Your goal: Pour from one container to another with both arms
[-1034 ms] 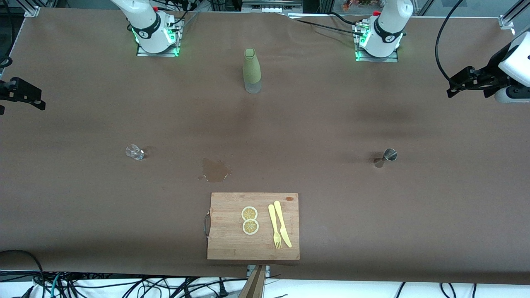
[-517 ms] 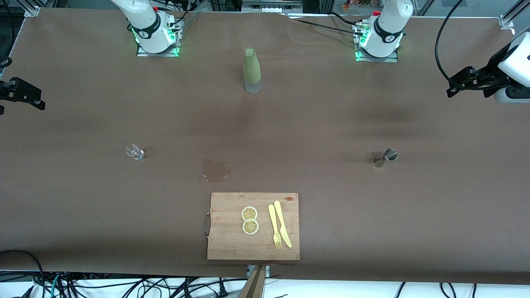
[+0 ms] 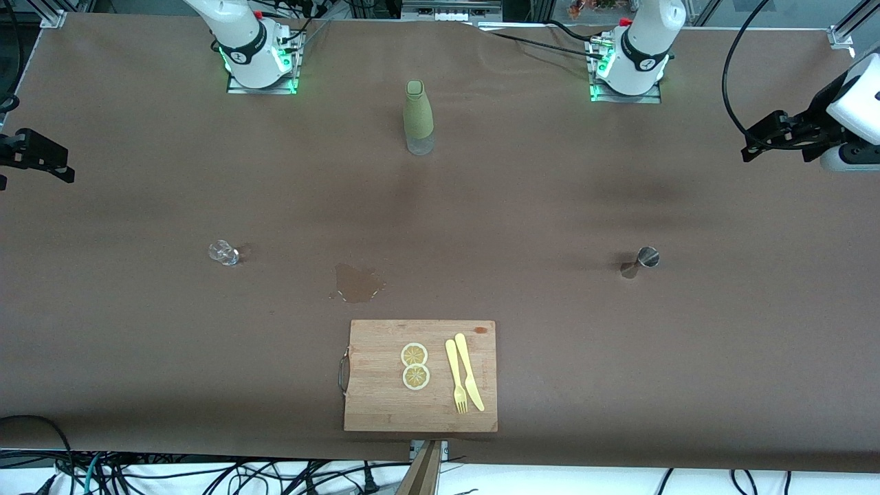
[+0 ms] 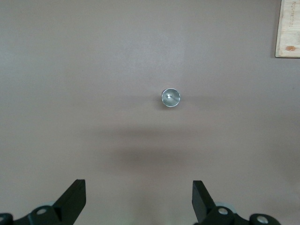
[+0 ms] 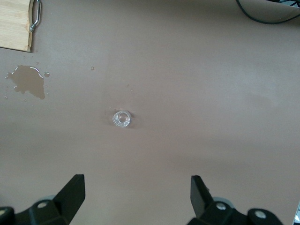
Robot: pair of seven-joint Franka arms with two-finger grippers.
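Steel jigger [image 4: 170, 98] stands on the table below left claw [image 4: 138, 202], untouched.

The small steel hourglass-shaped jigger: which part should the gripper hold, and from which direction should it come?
Probably the narrow waist of the small steel hourglass-shaped jigger, approached from above. It stands upright and alone on the brown table, and the open left gripper hangs over it, seeing straight into its mouth. The flared cups should stop slipping.

Lighting even, overhead, moderately bright. Soft blurred shadows lie on the table [image 3: 137, 330] at frame centre. Jigger [image 3: 647, 257] casts a short shadow. Puddle [image 5: 28, 80] edges glint. Focus sharp throughout.
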